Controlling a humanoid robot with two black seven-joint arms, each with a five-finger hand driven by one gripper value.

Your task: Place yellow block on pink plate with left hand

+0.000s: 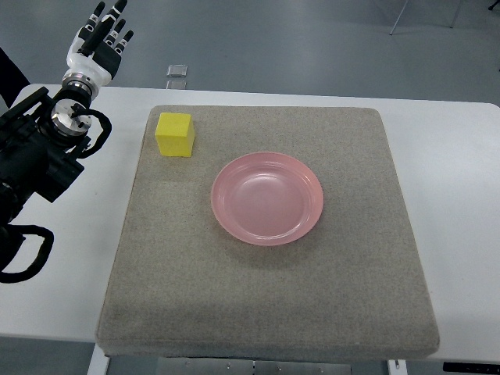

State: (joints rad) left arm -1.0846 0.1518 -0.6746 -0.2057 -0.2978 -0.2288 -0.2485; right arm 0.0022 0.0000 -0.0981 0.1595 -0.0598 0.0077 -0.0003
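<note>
Left hand [99, 43] with white palm shell and black fingers marked by grey joints. Below it a silver metal wrist ring, then a bulky black forearm [35, 160] with black cables looping at the sides.

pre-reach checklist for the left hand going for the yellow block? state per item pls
1. Left hand empty: ok, fingers extended, holding nothing, beyond the table's far left corner.
2. Yellow cube-shaped block reachable: ok, it sits alone and upright on the grey felt mat, near its far left corner, nothing on top.
3. Path from hand to block: ok, only bare white table and mat between them.
4. Round pink plastic plate ready: ok, empty, flat on the mat's middle.
5. Block to plate gap: ok, apart, not touching.
6. Right hand out of the way: cannot tell, it is not in view.
</note>
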